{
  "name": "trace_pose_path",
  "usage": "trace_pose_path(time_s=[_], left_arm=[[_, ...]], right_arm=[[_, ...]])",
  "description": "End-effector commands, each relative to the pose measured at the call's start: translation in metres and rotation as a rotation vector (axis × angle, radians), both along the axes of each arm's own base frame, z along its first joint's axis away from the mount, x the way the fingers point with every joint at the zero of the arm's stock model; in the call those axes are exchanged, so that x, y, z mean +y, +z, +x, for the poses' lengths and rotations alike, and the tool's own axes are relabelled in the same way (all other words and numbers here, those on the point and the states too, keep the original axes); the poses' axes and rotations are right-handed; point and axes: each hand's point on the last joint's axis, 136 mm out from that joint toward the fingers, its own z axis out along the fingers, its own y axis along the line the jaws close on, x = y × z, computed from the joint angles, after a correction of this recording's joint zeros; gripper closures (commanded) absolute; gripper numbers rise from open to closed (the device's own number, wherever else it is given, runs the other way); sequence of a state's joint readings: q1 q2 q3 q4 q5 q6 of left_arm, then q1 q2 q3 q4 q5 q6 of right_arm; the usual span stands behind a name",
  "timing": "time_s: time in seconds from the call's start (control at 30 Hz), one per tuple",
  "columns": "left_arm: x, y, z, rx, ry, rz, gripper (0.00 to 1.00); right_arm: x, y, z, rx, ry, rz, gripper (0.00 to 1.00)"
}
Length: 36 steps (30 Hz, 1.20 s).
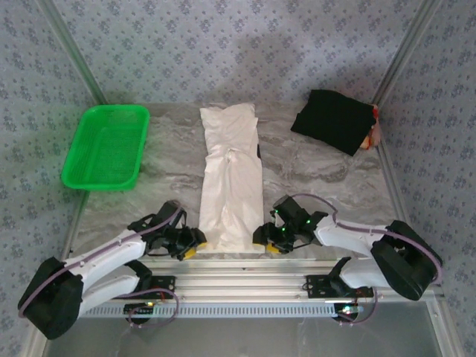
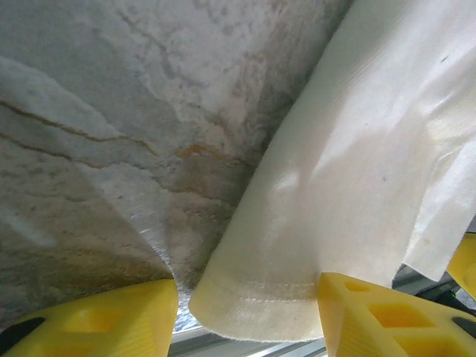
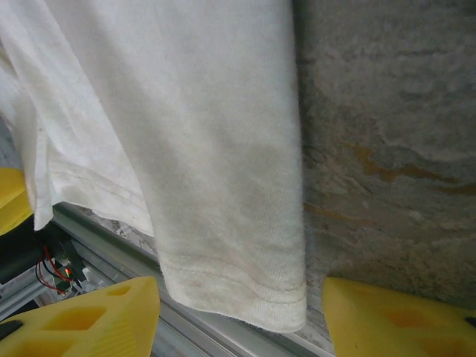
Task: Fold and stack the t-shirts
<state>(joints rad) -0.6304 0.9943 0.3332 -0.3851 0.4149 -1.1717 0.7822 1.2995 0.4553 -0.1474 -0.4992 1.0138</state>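
- Yellow plastic fingers (image 2: 111, 320) of the left gripper (image 2: 249, 327) stand wide apart; one hem corner of the long off-white cloth t-shirt (image 2: 357, 149) lies between them, not pinched;
- right gripper (image 3: 238, 327) is spread just as wide; the other hem corner lies between its fingers (image 3: 394, 320), nothing clamped;
- folded black cloth t-shirt (image 1: 335, 120) lies well beyond the right fingers on the grey marbled tabletop (image 1: 312, 178);
- green plastic mesh basket (image 1: 106, 146) sits well beyond the left fingers

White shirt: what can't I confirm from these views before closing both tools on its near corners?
- White shirt: whatever is folded under, hidden by its top layer, top view.
- Left tool and right tool: whether fingers touch the hem; wrist views cut them off at the bottom edge.
- Black shirt: folds too dark, top view; small thing at its right edge, mostly covered.
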Motion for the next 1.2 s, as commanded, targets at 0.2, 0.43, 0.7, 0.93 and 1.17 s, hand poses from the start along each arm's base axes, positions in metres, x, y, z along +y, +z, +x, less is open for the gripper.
trace_pose_path(time_s=[0.2,0.43,0.7,0.93,1.17], left_arm=[[-0.032,0.012,0.036,-0.132,-0.058,-0.055,0.55],[-0.043,0.017,0.044,-0.141,-0.089,-0.054,0.75],[-0.034,0.013,0.025,-0.114,-0.122,-0.013,0.92],[-0.009,0.014,0.002,-0.095,-0.09,0.02,1.0],[0.003,0.016,-0.026,-0.062,-0.029,-0.006,1.0]], right_arm=[[0.029,-0.006,0.008,-0.012,0.066,0.016,0.51],[0.042,0.001,0.014,-0.011,0.085,0.016,0.64],[0.039,0.002,0.01,0.013,0.092,-0.018,0.92],[0.017,0.005,-0.003,0.047,0.073,-0.074,1.0],[-0.001,0.004,-0.024,0.107,0.058,-0.126,1.0]])
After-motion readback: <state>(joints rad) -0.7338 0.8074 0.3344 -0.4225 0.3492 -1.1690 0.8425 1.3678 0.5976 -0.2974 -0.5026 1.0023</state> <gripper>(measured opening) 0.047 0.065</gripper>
